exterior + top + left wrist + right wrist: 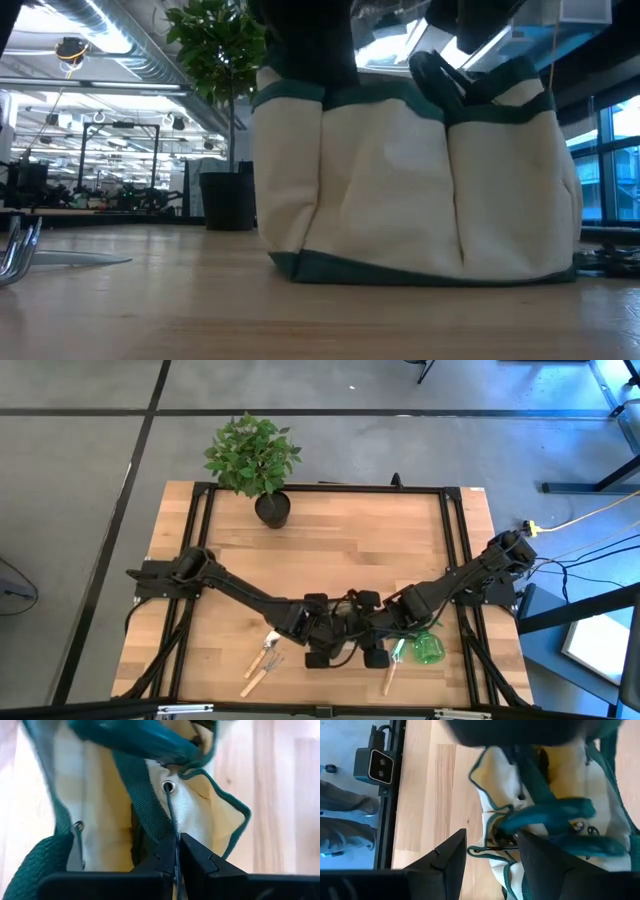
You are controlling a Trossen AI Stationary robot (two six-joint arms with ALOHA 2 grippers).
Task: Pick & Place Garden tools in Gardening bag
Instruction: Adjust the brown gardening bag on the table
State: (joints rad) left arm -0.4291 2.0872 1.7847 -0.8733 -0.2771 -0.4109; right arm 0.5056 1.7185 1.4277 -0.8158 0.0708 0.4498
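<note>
Gardening bag [415,190], cream with teal trim, fills centre-right of the low view, upright on the tabletop [150,300]; lower centre in the high view, mostly hidden beneath both arms. Left gripper [177,851] over its rim, fingers pinched shut on a thin dark cord at the bag's eyelet. Right gripper [492,851] at the opposite rim, fingers parted around teal strap, not clamped. Best to hold the mouth wide and steady. Wooden-handled tools [262,660] and green spray bottle [430,648] beside the bag, unloaded.
</note>
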